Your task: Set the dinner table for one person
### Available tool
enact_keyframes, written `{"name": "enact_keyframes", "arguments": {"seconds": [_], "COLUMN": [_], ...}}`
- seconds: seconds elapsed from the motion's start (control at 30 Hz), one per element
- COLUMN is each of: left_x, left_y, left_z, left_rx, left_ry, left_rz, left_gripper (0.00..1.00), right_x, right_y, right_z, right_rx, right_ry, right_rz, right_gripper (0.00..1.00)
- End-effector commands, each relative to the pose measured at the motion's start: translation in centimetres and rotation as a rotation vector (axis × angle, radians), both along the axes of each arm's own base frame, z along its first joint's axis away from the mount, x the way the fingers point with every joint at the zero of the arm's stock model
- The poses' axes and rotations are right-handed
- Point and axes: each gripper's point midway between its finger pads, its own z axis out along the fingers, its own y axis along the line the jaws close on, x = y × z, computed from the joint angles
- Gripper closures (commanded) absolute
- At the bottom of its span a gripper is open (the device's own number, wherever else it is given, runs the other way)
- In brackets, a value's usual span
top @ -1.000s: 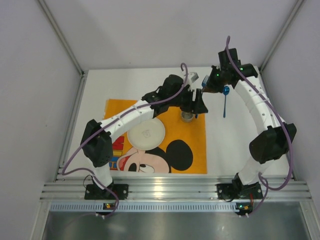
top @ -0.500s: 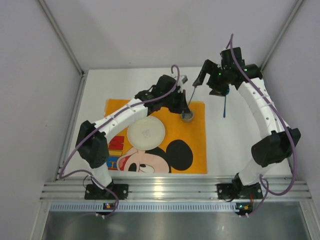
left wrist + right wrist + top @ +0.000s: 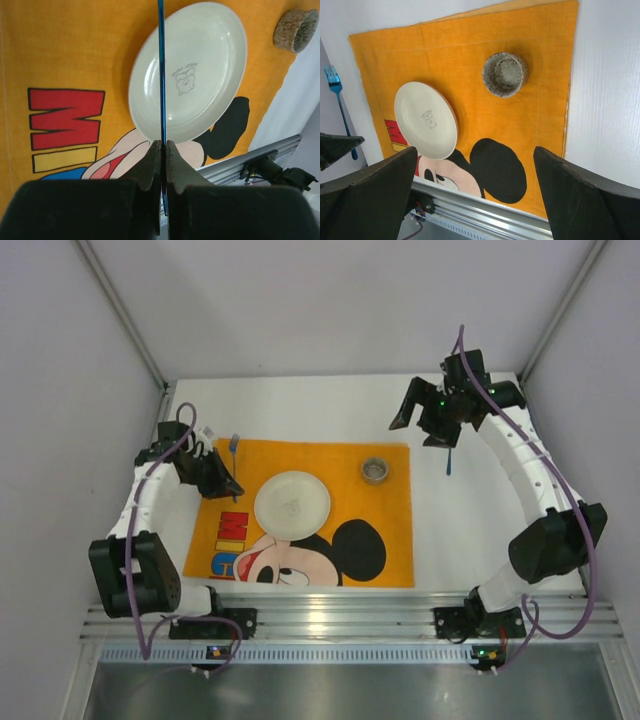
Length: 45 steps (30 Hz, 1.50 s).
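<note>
My left gripper (image 3: pixel 232 487) is shut on a blue fork (image 3: pixel 234 445) above the left edge of the orange Mickey Mouse placemat (image 3: pixel 340 460). In the left wrist view the fork's handle (image 3: pixel 161 75) runs straight up from the closed jaws (image 3: pixel 162 145) across the white plate (image 3: pixel 200 75). The plate (image 3: pixel 292 504) and a speckled cup (image 3: pixel 376 471) sit on the placemat. A blue spoon (image 3: pixel 449 458) lies on the white dinner table (image 3: pixel 300 405) right of the placemat. My right gripper (image 3: pixel 418 428) hangs open and empty above the table's far right. The right wrist view shows the fork (image 3: pixel 337 100) at far left.
Grey walls enclose the table on three sides. An aluminium rail (image 3: pixel 340 618) carries both arm bases at the near edge. Bare white tabletop (image 3: pixel 610 100) lies right of the placemat (image 3: pixel 470 60), where the cup (image 3: pixel 505 74) and plate (image 3: pixel 425 120) sit.
My left arm has taken the fork near the cup and swung with it to the placemat's left edge. The right gripper let go, opened wide and drew back a little.
</note>
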Motion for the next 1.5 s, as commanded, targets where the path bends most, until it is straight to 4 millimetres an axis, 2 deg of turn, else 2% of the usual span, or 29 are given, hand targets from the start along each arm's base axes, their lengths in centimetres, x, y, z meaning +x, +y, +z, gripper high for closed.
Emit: {"name": "enact_keyframes", "arguments": {"seconds": [0.0,0.13,0.2,0.3,0.47,0.57,0.7,0.8,0.9,1.0,1.07,1.17,1.2,1.27,1.3,1.37,1.4,1.43,1.47], "left_x": [-3.2,-4.5,-5.1,-5.0,-5.7,-5.8,-5.4,-5.1,-5.1,-5.0,-4.6,-3.9,-3.6,-2.8,-2.7,-2.4,-2.3,-2.4,-2.9], "left_y": [-0.1,0.5,0.0,-0.4,0.4,2.0,4.3,5.0,5.1,5.7,6.1,6.9,7.0,7.0,6.8,6.5,6.3,6.1,5.8], "left_z": [-1.4,-3.4,-4.2,-5.3,-7.2,-8.1,-8.0,-7.9,-7.8,-7.6,-6.6,-4.6,-4.1,-2.6,-2.3,-1.5,-1.3,-0.7,-1.1], "left_rx": [-0.132,-0.220,-0.291,-0.337,-0.300,-0.189,-0.058,-0.021,-0.008,0.027,0.048,0.091,0.096,0.094,0.089,0.074,0.067,0.056,0.048], "left_ry": [0.124,0.236,0.272,0.293,0.386,0.437,0.493,0.491,0.492,0.492,0.472,0.418,0.400,0.336,0.317,0.257,0.237,0.201,0.203], "left_rz": [-0.048,0.011,0.017,0.020,0.039,0.089,0.138,0.151,0.155,0.169,0.177,0.196,0.202,0.211,0.212,0.211,0.208,0.207,0.207], "left_gripper": [0.96,0.93,0.91,0.91,0.92,0.92,0.88,0.58,0.02,0.02,0.02,0.02,0.02,0.02,0.02,0.02,0.02,0.02,0.02], "right_x": [0.1,0.0,-0.2,-0.7,-1.3,-1.5,-1.6,-1.5,-1.2,-0.7,-0.5,0.6,1.0,2.1,3.0,4.4,5.6,6.5,7.4], "right_y": [0.0,-0.1,-0.2,-0.4,-1.2,-2.3,-3.6,-4.6,-5.7,-6.9,-8.0,-12.1,-12.7,-14.2,-14.5,-15.0,-15.3,-15.5,-15.6], "right_z": [1.8,1.7,1.6,1.1,0.9,0.4,-0.5,-0.9,-1.0,-1.4,-1.8,-3.5,-4.9,-6.3,-7.7,-9.1,-10.4,-11.0,-11.6], "right_rx": [0.014,0.005,0.001,-0.007,-0.037,-0.067,-0.095,-0.101,-0.114,-0.144,-0.169,-0.239,-0.255,-0.303,-0.325,-0.351,-0.376,-0.384,-0.391], "right_ry": [-0.071,-0.072,-0.073,-0.062,-0.067,-0.063,-0.041,-0.031,-0.029,-0.020,-0.009,0.021,0.052,0.069,0.100,0.115,0.141,0.144,0.148], "right_rz": [0.028,0.037,0.036,0.037,0.034,0.017,0.002,-0.021,-0.045,-0.073,-0.096,-0.220,-0.234,-0.268,-0.269,-0.277,-0.281,-0.287,-0.285], "right_gripper": [0.00,0.00,0.00,0.00,0.00,0.00,0.00,0.00,0.00,0.00,0.00,0.00,0.00,0.00,0.00,0.01,0.04,0.11,0.17]}}
